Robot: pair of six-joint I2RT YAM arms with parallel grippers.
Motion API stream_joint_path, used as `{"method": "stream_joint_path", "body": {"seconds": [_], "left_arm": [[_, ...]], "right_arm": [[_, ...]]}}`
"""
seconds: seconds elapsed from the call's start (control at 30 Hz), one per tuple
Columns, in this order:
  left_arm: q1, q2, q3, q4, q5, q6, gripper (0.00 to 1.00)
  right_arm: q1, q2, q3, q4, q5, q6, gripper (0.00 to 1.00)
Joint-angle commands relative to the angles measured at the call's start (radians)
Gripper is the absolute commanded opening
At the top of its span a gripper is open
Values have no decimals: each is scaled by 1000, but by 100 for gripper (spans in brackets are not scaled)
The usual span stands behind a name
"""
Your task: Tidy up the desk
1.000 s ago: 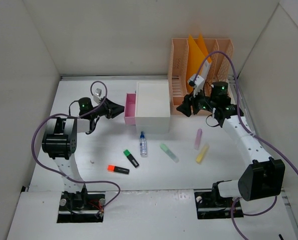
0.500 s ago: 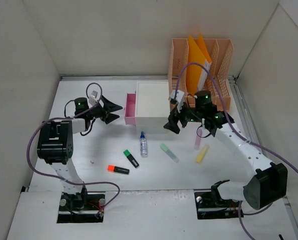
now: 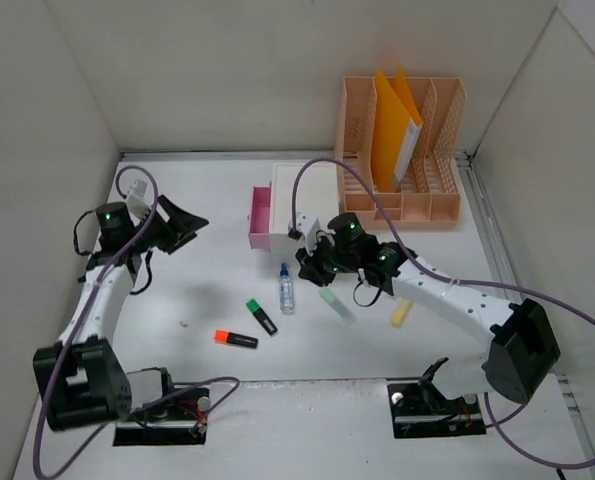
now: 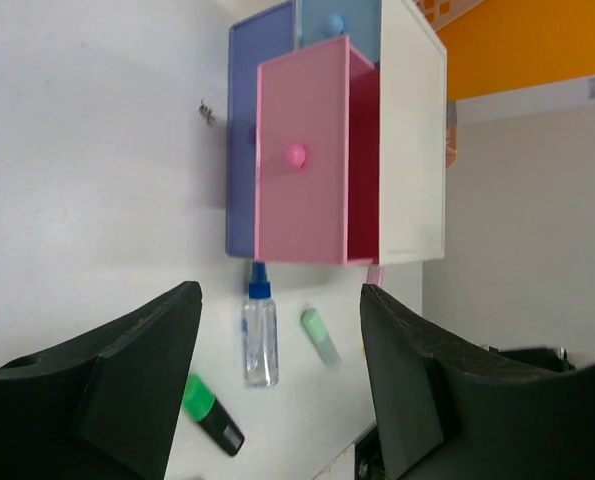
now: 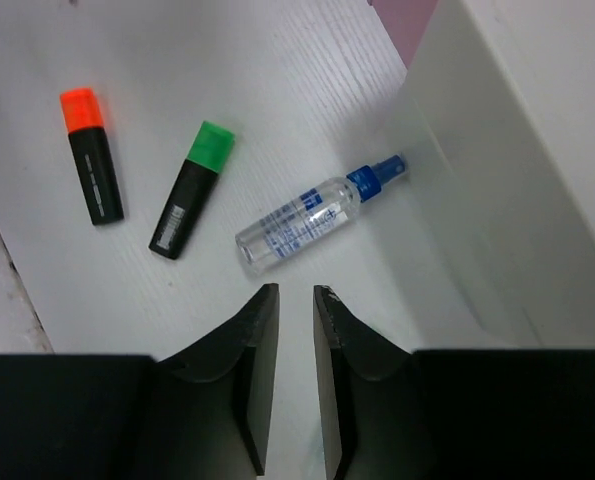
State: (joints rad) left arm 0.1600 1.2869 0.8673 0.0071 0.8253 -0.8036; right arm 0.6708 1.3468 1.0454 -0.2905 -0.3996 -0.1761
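- The large flat white desk [image 3: 192, 285] lies under both arms, inside white walls; the loose things are gathered on its middle part, in front of the white drawer box [image 3: 295, 200]
- The right gripper [image 5: 294, 292] hangs over this middle part; its jaws are almost pressed together, with only a thin slit between them, and they pinch nothing
- The left gripper [image 4: 279, 290] is at the far left, well apart from the loose things, with jaws spread wide and empty
- The relation that matters, in my judgement: the small clear plastic spray bottle with a blue cap [image 5: 312, 217] lies flat just ahead of the right jaws and does not touch them; its long axis runs slanted, with the cap toward the box and just beside it
- The right arm is clearly nearer to this bottle than the left arm; to take it, the jaws would need to spread first and to turn across the bottle body
- Count of loose things: one spray bottle and five highlighters in view, namely a black highlighter with a green cap [image 5: 191, 190], a black highlighter with an orange cap [image 5: 90, 155], a pale green highlighter [image 3: 338, 305], a pink one partly hidden by the box and a yellow highlighter [image 3: 404, 310] partly under the right arm
- One box with three drawers: a pink drawer [image 4: 302, 160] pulled out, a violet drawer [image 4: 240, 140] and a light blue drawer [image 4: 337, 20]; how far these two stand out I cannot tell
- One peach plastic file rack [image 3: 422, 210] at the far right, holding one orange folder [image 3: 389, 130]
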Motion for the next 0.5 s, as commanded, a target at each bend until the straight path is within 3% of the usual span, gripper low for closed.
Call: {"method": "stream_joint_path", "body": {"seconds": [0.0, 0.1, 0.23, 0.47], "left_arm": [[12, -148, -49, -177, -47, 92, 60], [23, -291, -77, -286, -103, 127, 61], [32, -453, -100, -395, -152, 156, 62], [41, -555, -128, -510, -164, 176, 64]], "right_arm": [[68, 40, 18, 157, 169, 153, 19], [165, 78, 19, 194, 373, 294, 28], [294, 136, 37, 209, 465, 358, 42], [326, 244, 64, 209, 617, 518, 42]]}}
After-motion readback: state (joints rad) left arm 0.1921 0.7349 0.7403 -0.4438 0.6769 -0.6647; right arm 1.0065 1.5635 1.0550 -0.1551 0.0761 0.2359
